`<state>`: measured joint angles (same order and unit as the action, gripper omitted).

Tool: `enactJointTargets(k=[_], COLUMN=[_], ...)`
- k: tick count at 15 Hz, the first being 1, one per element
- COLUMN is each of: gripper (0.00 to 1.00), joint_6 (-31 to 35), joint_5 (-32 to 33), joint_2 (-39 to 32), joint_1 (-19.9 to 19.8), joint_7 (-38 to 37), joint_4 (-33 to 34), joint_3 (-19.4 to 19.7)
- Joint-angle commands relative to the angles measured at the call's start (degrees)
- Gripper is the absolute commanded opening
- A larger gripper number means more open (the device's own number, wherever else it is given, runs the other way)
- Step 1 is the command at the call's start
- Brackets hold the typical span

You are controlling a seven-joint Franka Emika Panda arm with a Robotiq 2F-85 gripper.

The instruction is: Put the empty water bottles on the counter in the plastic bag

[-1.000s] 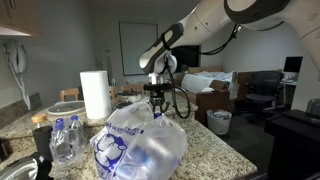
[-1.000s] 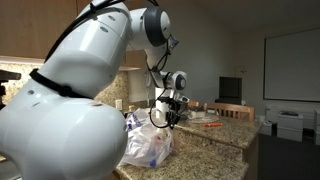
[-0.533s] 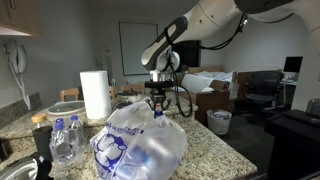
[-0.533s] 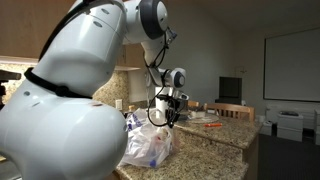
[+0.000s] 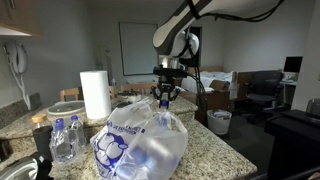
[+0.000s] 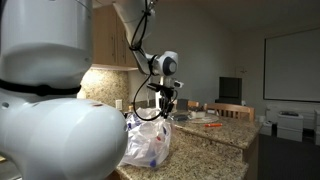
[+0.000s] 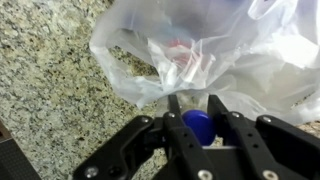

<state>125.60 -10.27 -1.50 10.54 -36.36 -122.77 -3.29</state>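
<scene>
No writing can be read anywhere. The plastic bag (image 5: 140,145) carries blue printed marks (image 5: 108,150) on the side facing the camera in an exterior view, among them a line of letters, but these are too crumpled and small to read. The bag is thin, milky white and see-through, crinkled all over, and it sits puffed up on the speckled beige-brown worktop (image 5: 212,148). In the wrist view its mouth (image 7: 180,75) gapes just beyond the tool, and vague pale and reddish shapes show through the plastic; what they are cannot be told.

The tool (image 7: 195,106) is pinching a bottle (image 7: 197,125) by its neck, with the round blue cap wedged between the two black fingers (image 7: 174,108). In both exterior views the tool (image 5: 165,97) hangs straight down over the top of the bag (image 6: 150,145), with a spot of blue showing at its tip.

Two other bottles (image 5: 65,140) stand upright on the worktop to the side of the bag, close together, clear with blue caps; their labels are too small to read. A white paper towel roll (image 5: 95,95) stands upright behind them.
</scene>
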Motion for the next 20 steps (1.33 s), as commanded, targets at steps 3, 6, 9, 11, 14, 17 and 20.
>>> enactJointTargets(k=[3,6,9,11,14,17,20], gripper=[0.15,0.15,0.15,0.15,0.15,0.15,0.15], joint_6=[-2.4,-6.8,-14.4,-16.9,-18.9,-20.1,-24.0], joint_5=[-7.3,-8.1,-9.7,-10.4,-9.3,-8.6,-7.6], joint_2=[16.0,19.7,16.4,11.2,2.0,-7.9,-17.3], joint_1=[-2.7,-2.5,-1.6,-1.6,-1.7,-2.0,-1.9], joint_7=[3.7,6.1,13.5,18.3,25.4,33.2,38.7], joint_4=[-9.6,-9.4,-4.9,-1.1,6.1,14.4,23.7], joint_3=[-0.6,-1.2,-1.4,-1.6,-2.1,-2.7,-4.1])
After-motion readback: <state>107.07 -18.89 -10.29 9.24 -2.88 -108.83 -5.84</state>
